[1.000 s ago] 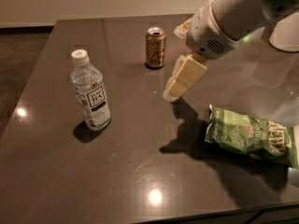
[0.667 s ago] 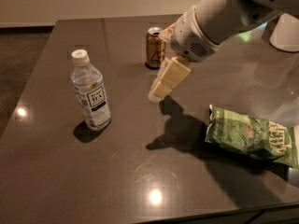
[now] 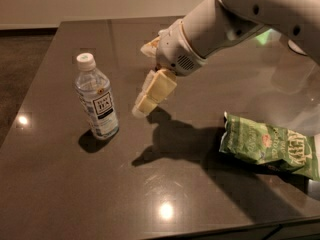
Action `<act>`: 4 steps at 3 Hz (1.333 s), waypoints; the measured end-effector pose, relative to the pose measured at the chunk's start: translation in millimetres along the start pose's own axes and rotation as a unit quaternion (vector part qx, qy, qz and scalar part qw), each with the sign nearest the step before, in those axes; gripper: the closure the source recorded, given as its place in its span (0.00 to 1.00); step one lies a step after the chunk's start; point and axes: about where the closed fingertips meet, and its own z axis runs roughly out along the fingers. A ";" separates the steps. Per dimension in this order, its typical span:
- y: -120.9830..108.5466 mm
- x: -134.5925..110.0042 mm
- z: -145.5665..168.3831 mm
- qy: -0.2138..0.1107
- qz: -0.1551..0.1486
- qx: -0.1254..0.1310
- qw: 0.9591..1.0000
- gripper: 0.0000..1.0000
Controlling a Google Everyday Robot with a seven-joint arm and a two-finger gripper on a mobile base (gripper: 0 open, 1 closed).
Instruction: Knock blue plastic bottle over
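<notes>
The blue plastic bottle (image 3: 96,98) stands upright on the left part of the dark table (image 3: 75,184). It is clear and bluish, with a white cap and a white label with a dark logo. My gripper (image 3: 142,106) hangs from the white arm just to the right of the bottle, at about the height of its label, with a small gap between them. The arm now hides the brown drink can.
A green snack bag (image 3: 270,146) lies on the table at the right, near the front edge. A white object (image 3: 300,46) sits at the far right behind the arm. The table's left edge runs close to the bottle.
The gripper has moved left and toward the bottle, closing most of the gap. The arm now covers the can. The bottle has not moved.
</notes>
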 end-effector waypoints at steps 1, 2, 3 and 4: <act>13.3 -16.1 16.2 -0.031 -0.011 -0.006 0.999 0.00; 25.1 -31.8 35.6 -0.054 -0.018 -0.005 0.998 0.00; 32.0 -46.7 55.0 -0.071 -0.019 -0.014 0.997 0.00; 33.2 -60.0 65.7 -0.084 -0.018 -0.020 0.996 0.00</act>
